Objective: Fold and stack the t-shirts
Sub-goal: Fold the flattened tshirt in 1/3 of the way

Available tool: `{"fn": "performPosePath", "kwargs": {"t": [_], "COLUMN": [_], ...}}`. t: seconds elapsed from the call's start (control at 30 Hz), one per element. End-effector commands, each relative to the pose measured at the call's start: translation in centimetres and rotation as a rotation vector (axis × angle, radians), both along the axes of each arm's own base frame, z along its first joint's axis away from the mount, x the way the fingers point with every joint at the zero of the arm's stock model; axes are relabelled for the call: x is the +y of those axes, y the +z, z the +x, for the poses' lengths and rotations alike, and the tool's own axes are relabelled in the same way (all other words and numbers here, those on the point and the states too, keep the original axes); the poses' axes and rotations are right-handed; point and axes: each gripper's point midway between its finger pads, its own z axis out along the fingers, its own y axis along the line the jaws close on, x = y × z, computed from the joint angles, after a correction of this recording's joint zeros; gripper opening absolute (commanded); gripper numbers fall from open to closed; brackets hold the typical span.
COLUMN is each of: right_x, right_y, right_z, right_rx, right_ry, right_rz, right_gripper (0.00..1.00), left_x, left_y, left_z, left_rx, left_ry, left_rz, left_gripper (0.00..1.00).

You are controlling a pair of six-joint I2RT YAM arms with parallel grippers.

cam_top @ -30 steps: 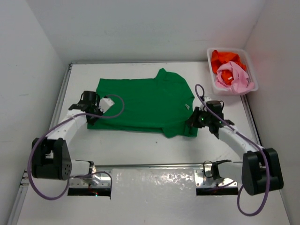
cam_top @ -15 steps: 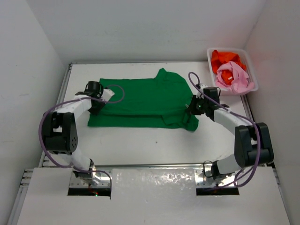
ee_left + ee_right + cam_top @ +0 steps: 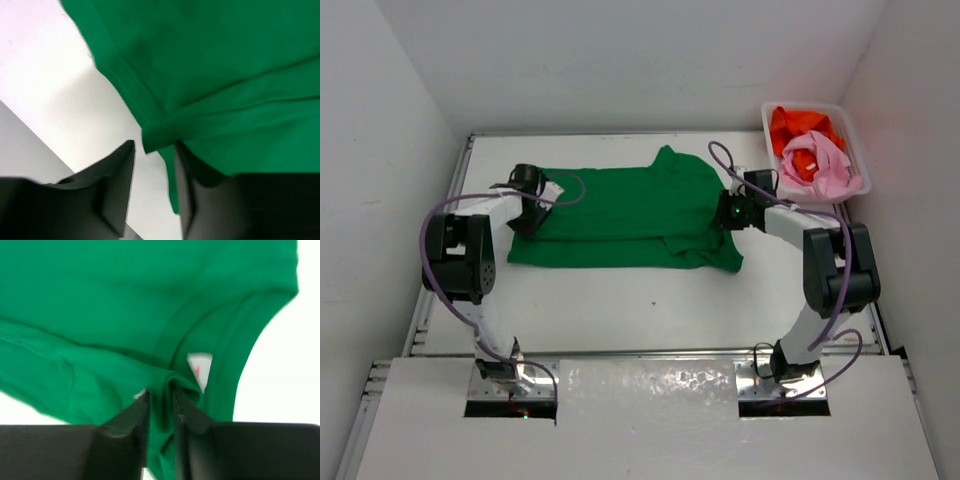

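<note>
The green t-shirt (image 3: 620, 215) lies flat mid-table, its near half folded over toward the far side. My left gripper (image 3: 533, 207) is at the shirt's left edge. In the left wrist view it (image 3: 154, 150) stands open, with the green hem (image 3: 225, 75) just past the fingertips and a strip of it hanging along the right finger. My right gripper (image 3: 726, 213) sits at the shirt's right edge by the collar. Its jaws (image 3: 160, 392) are slightly open with a loose green fold (image 3: 125, 300) between them, next to the white label (image 3: 200, 367). The pink t-shirt (image 3: 817, 165) and the orange t-shirt (image 3: 798, 125) lie crumpled in the basket.
The white basket (image 3: 767, 125) stands at the far right corner against the right wall. White walls enclose the table on the left, back and right. Purple cables loop over both arms near the shirt's edges.
Both grippers have carried the shirt's near edge away from the bases, folding it over. Their jaws, shut on the cloth before, have now parted.
</note>
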Motion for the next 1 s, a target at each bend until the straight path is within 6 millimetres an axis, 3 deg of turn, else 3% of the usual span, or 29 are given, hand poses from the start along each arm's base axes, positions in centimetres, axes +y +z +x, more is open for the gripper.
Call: {"fn": "performPosePath", "kwargs": {"t": [0.0,0.03,0.13,0.27,0.3,0.33,0.4,0.43,0.47,0.53,0.57,0.63,0.77,0.97], "right_x": [-0.6,-0.9,-2.4,-4.2,-4.4,-4.5,-4.5,-4.8,-4.5,-4.4,-4.3,-3.7,-3.6,-3.2], "right_y": [1.6,1.5,1.0,2.0,2.4,3.8,4.5,6.1,5.6,6.4,4.9,3.7,1.4,-2.0], "right_z": [3.7,4.2,5.5,6.0,5.6,5.4,3.7,3.1,1.6,-0.4,-2.3,-4.9,-7.9,-9.3], "right_rx": [-0.068,-0.065,-0.039,-0.001,0.014,-0.006,0.029,0.007,0.038,0.054,0.105,0.169,0.249,0.318], "right_ry": [0.016,0.014,-0.011,-0.03,-0.033,-0.041,-0.064,-0.087,-0.076,-0.11,-0.111,-0.118,-0.13,-0.152], "right_rz": [-0.048,-0.071,-0.168,-0.274,-0.282,-0.281,-0.238,-0.209,-0.171,-0.121,-0.106,-0.059,-0.043,0.003], "right_gripper": [0.26,0.26,0.27,0.27,0.27,0.28,0.32,0.45,0.51,0.61,0.69,0.75,0.77,0.77], "left_x": [1.6,1.7,4.6,7.3,8.0,7.6,7.4,6.8,6.2,3.7,2.8,1.5,1.0,0.5], "left_y": [1.7,2.4,3.5,4.7,5.3,6.1,6.6,7.7,7.6,6.3,5.6,2.9,1.0,-1.5], "left_z": [2.8,3.6,4.9,5.6,5.6,5.3,3.9,3.5,2.9,0.7,0.0,-2.5,-2.9,-2.5], "left_rx": [-0.098,-0.123,-0.171,-0.208,-0.22,-0.225,-0.209,-0.232,-0.218,-0.147,-0.112,-0.014,0.003,0.043], "left_ry": [0.099,0.11,0.21,0.289,0.314,0.318,0.327,0.324,0.313,0.282,0.276,0.295,0.33,0.356], "left_rz": [0.012,0.017,0.031,0.04,0.026,-0.029,-0.094,-0.138,-0.163,-0.276,-0.315,-0.366,-0.397,-0.427], "left_gripper": [0.37,0.43,0.47,0.48,0.48,0.48,0.52,0.53,0.55,0.56,0.57,0.59,0.6,0.62]}}
